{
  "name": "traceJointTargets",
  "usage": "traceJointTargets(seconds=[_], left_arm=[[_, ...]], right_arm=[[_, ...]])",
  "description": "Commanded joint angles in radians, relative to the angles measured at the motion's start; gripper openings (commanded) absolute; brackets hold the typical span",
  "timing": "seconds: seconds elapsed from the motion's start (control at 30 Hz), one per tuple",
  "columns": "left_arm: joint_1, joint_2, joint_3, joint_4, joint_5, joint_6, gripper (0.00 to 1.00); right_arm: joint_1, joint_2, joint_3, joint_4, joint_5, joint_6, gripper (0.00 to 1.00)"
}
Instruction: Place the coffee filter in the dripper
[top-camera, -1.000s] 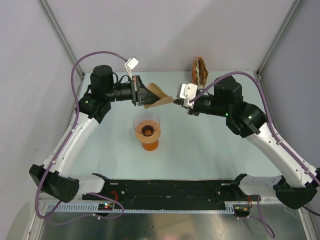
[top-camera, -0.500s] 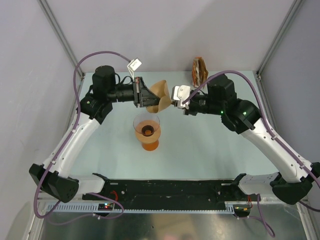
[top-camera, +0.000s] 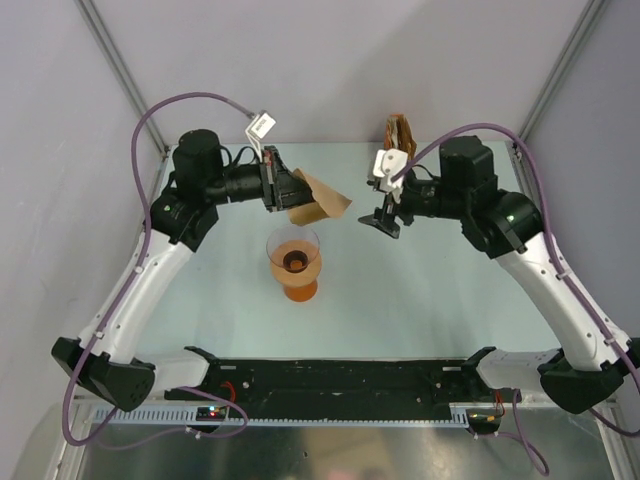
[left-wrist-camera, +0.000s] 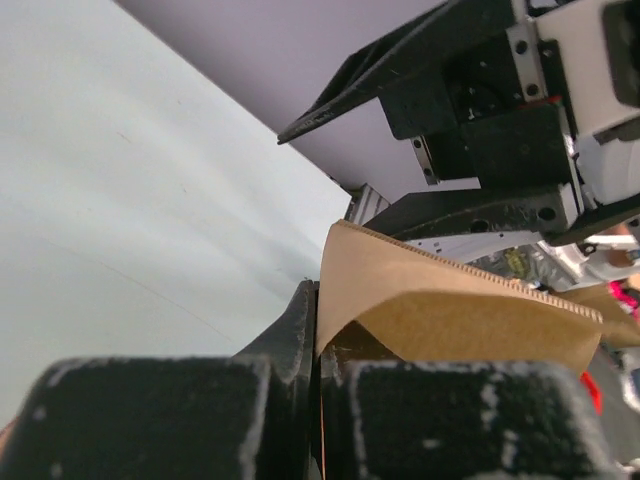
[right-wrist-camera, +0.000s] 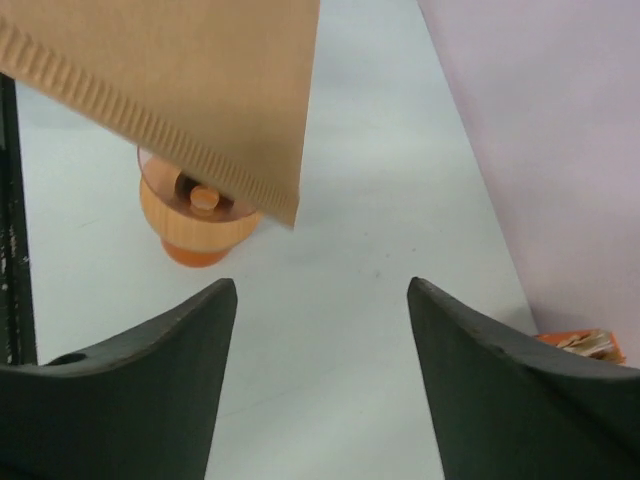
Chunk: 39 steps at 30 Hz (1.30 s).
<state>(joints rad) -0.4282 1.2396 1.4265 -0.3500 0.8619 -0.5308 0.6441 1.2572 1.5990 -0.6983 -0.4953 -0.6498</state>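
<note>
The tan paper coffee filter hangs above the table behind the dripper, pinched at one edge by my left gripper, which is shut on it. In the left wrist view the coffee filter sticks out from between the closed black fingers. The peach-orange dripper stands on the table below and in front of the filter. My right gripper is open, a short way to the right of the filter and not touching it. The right wrist view shows the filter's crimped edge above the dripper.
An upright bundle of brown-and-orange papers stands at the back of the table behind my right arm. Grey walls close the back and sides. A black rail runs along the near edge.
My right gripper has let go of the filter, opened and drawn back to the right. The filter has flattened out and now hangs from the left gripper alone.
</note>
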Motion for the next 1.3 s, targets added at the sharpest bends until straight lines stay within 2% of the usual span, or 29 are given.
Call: traceJointTargets(seconds=[0.0,0.13,0.27,0.57,0.7,0.83,1.03,1.27], left_arm=[[-0.005,-0.035,0.057,0.033,0.069,0.195,0.0],[-0.007,-0.038,0.052,0.035,0.15,0.302,0.0],[-0.023,-0.037,0.045,0.033,0.18,0.354,0.0],[-0.11,-0.057,0.028,-0.015,0.121,0.428,0.0],[-0.127,-0.059,0.029,-0.033,0.095,0.434,0.0],[-0.141,-0.062,0.03,-0.048,0.069,0.445,0.0],[-0.149,-0.063,0.035,-0.072,0.037,0.464,0.0],[-0.161,-0.065,0.04,-0.087,0.033,0.486,0.0]], right_arm=[[-0.065,-0.06,0.054,-0.107,-0.16,0.013,0.79],[-0.1,-0.047,0.102,-0.27,-0.234,-0.041,0.83],[-0.093,-0.003,0.185,-0.381,-0.296,-0.007,0.84],[-0.035,0.077,0.258,-0.36,-0.271,0.077,0.83],[-0.012,0.094,0.266,-0.345,-0.275,0.088,0.78],[0.013,0.098,0.268,-0.328,-0.288,0.092,0.64],[0.027,0.099,0.271,-0.323,-0.307,0.095,0.51],[0.027,0.102,0.27,-0.33,-0.32,0.095,0.47]])
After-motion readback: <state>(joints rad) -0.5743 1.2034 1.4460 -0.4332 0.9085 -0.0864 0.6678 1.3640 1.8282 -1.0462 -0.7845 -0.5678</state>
